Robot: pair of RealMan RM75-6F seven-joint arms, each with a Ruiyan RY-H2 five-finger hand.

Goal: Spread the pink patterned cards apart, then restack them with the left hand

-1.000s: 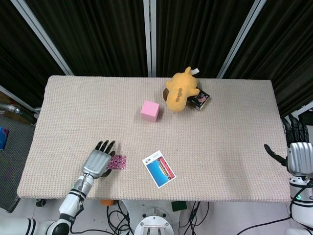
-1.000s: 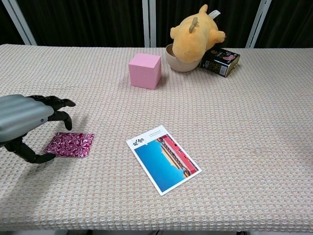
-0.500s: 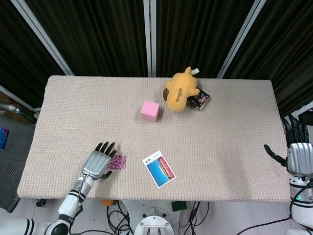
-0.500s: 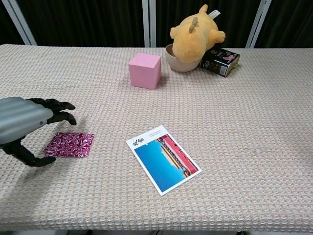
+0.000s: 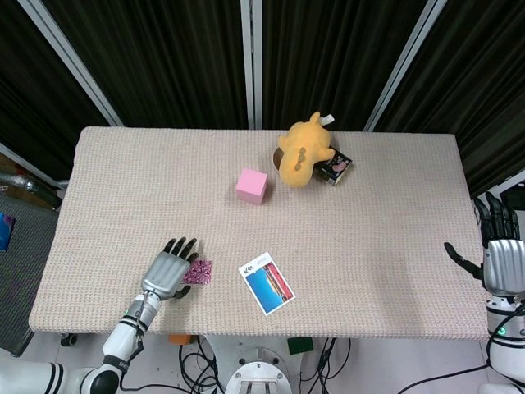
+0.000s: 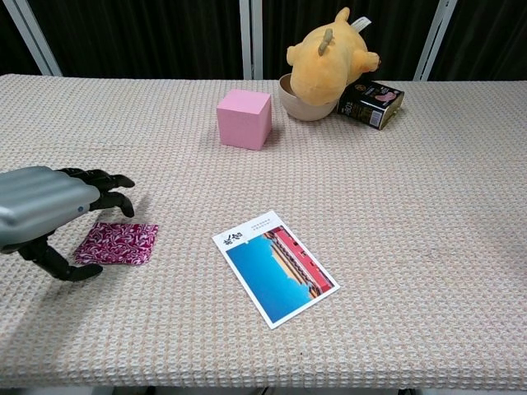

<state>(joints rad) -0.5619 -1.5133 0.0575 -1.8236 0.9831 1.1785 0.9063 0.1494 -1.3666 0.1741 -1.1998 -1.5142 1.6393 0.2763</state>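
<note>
The pink patterned cards (image 6: 116,243) lie as one stack on the table (image 5: 394,238), near its front edge. The left hand (image 6: 45,210) hangs over the left part of the stack, fingers apart and curved, holding nothing; whether it touches the stack is unclear. To the right of the cards, a little apart, lies a postcard (image 6: 275,267), with bare cloth between them. Behind the cards, well apart, stands a pink cube (image 6: 244,118). The right hand (image 5: 500,256) is beyond the table's right edge, fingers spread and holding nothing.
</note>
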